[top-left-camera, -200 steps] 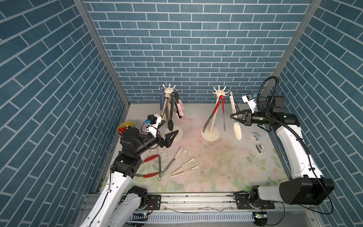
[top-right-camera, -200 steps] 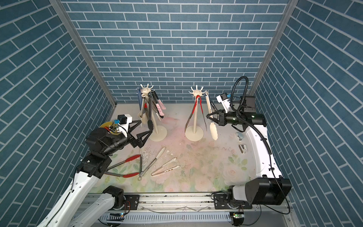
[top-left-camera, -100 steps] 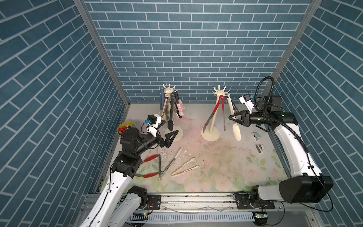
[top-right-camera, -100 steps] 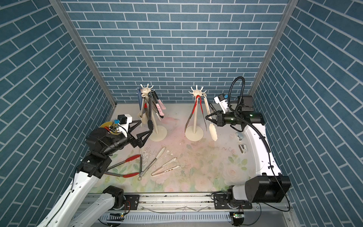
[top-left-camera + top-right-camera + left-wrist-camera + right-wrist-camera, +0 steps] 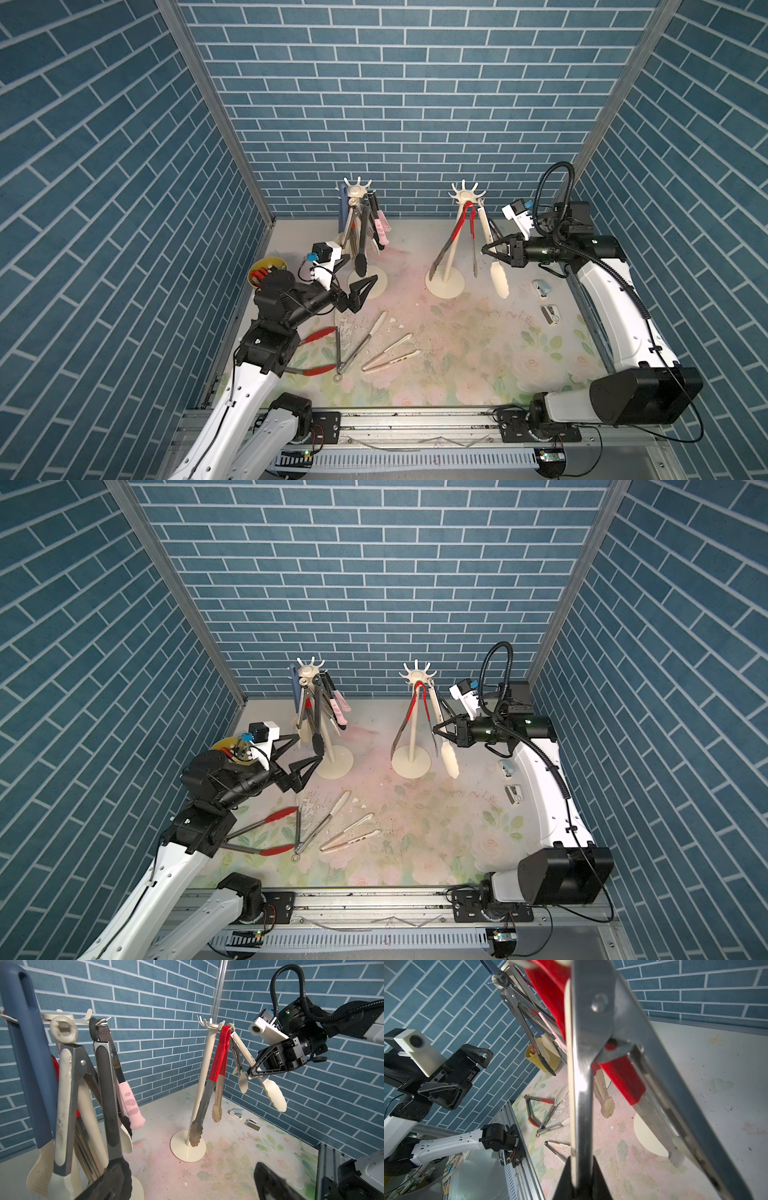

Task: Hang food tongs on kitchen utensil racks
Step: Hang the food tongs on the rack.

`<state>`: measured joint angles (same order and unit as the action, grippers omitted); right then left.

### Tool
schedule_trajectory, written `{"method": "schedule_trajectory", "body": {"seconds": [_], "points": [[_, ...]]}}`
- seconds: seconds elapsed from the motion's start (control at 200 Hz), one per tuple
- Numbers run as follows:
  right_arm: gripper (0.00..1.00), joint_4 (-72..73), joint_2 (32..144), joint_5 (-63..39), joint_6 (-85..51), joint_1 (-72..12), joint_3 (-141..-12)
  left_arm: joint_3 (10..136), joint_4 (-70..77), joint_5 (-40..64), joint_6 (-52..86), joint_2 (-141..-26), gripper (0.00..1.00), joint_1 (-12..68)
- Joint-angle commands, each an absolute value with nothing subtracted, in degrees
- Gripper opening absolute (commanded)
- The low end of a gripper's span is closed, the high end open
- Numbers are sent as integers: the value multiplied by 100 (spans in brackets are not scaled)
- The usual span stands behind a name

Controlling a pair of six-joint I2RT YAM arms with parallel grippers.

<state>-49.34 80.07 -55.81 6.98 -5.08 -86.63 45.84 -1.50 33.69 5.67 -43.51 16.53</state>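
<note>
Two cream kitchen utensil racks stand at the back. The left rack [image 5: 356, 192] carries several food tongs. On the right rack [image 5: 466, 194] hang red-handled tongs [image 5: 457, 226]. My right gripper [image 5: 488, 249] [image 5: 579, 1180] is shut on one arm of steel tongs with cream tips [image 5: 498, 278] [image 5: 272, 1093], whose top end sits at the right rack's hooks, beside the red handles. My left gripper [image 5: 361, 269] [image 5: 187, 1188] hovers open and empty in front of the left rack's base. Red-tipped tongs [image 5: 318, 334], cream-tipped steel tongs [image 5: 361, 345] and slim beige tongs [image 5: 390, 353] lie on the mat.
A yellow cup [image 5: 268, 270] with markers stands at the left wall behind my left arm. Two small staplers [image 5: 541, 287] [image 5: 550, 313] lie near the right wall. Blue brick walls close in three sides, and a metal rail [image 5: 415, 419] runs along the front.
My right gripper has carried the cream-tipped tongs a little left, bringing their top end up to the right rack's crown. The left arm has not moved.
</note>
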Motion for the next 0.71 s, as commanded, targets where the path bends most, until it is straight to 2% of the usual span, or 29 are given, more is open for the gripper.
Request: {"method": "schedule_trajectory", "body": {"seconds": [0.0,0.7], "points": [[0,-5038,8042,-5610,1257,-545,-8792,4702,-140,3408,521,-4359,99,1683],[0,-5010,8215,-5370,1301,-602,-8630,4711,-145,3401,527,-4364,99,1687]]}}
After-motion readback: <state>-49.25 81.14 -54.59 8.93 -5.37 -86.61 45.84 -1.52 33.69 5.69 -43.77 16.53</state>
